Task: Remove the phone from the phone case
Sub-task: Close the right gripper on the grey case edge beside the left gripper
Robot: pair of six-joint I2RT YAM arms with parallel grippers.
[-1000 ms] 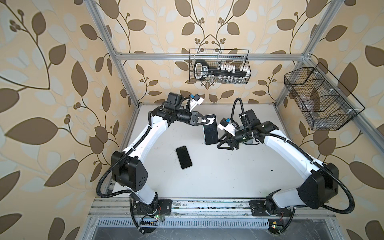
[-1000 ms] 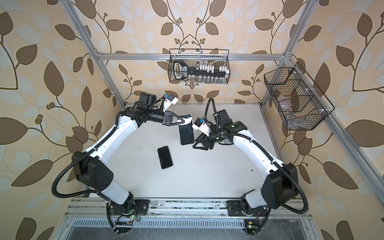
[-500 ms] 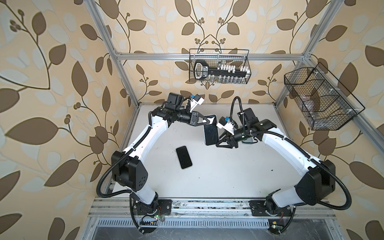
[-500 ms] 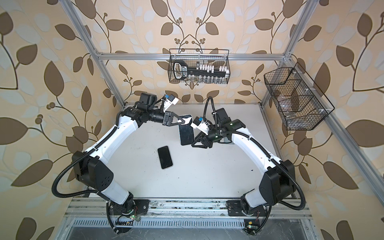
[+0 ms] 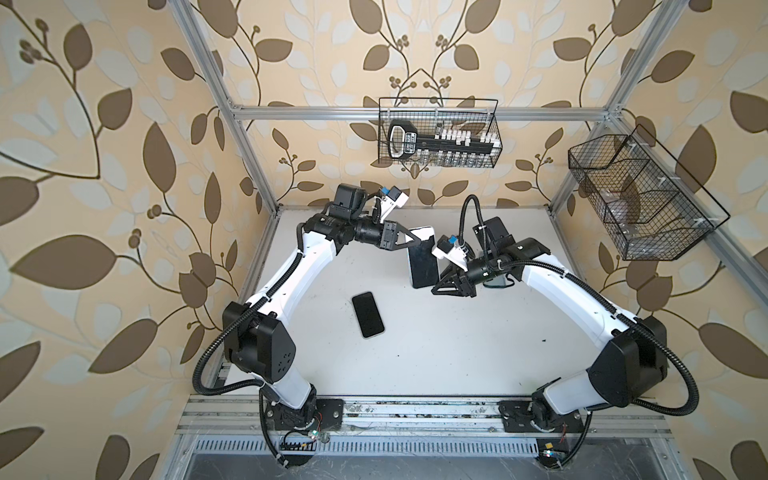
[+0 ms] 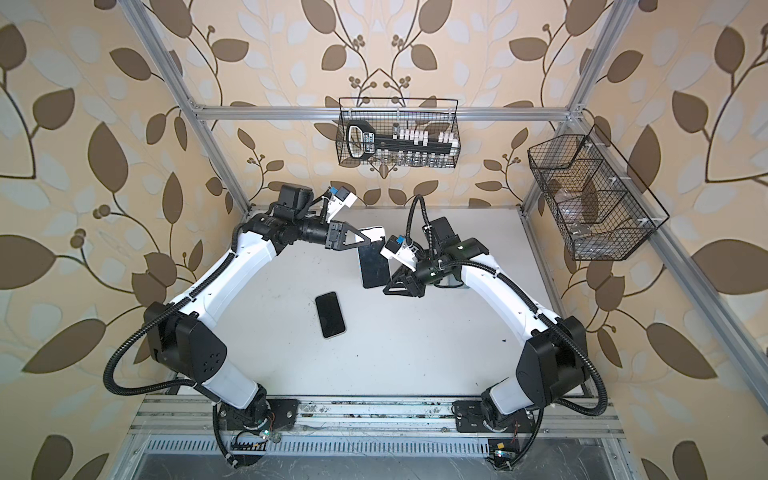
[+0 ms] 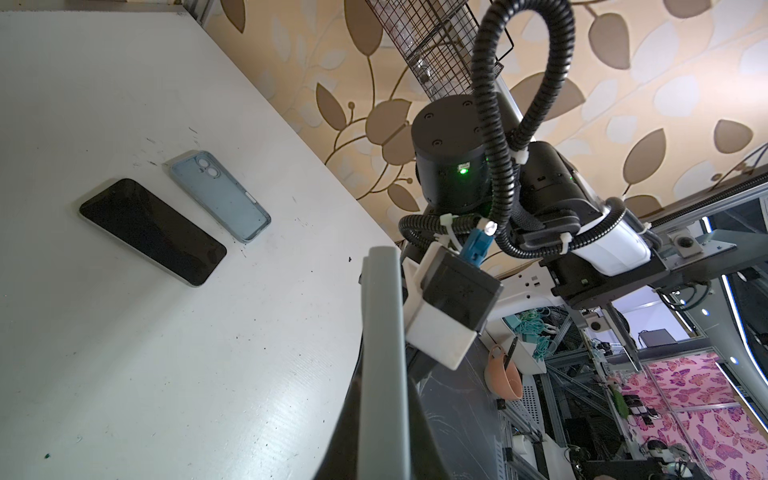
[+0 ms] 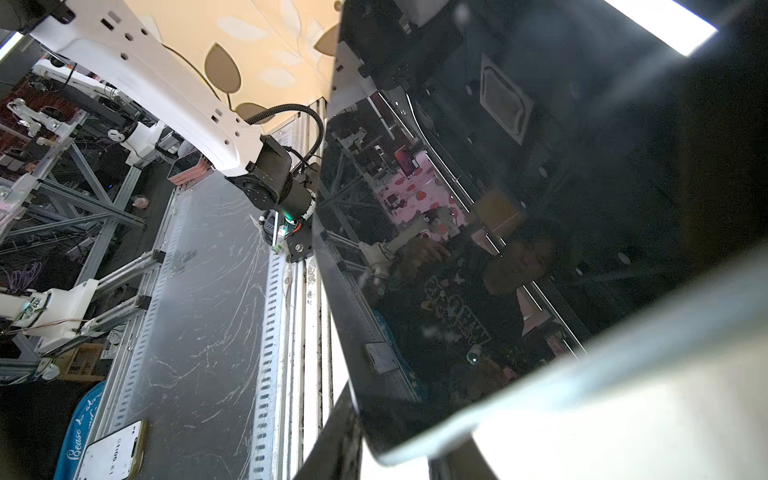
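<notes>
Prying step: left end effector (image 5: pixel 417 241) pinches cased phone (image 5: pixel 424 266) at its twelve-o'clock end; right end effector (image 5: pixel 439 283), closure unclear, at five o'clock must grip the case (image 5: pixel 426 230).

Top views: high above, looking down on the whole surface (image 5: pixel 457 353); nearly identical coverage.
Left wrist: close along the edge of the phone (image 7: pixel 380 353), toward the right arm (image 7: pixel 453 166).
Right wrist: against the phone screen, toward the left arm (image 8: pixel 166 91).

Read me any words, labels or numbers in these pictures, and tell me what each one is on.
"Cease to", rest unclear: blue mat.
Digits on the lit phone beside it: too blurred.
Label on the black tool in the basket: too small.
</notes>
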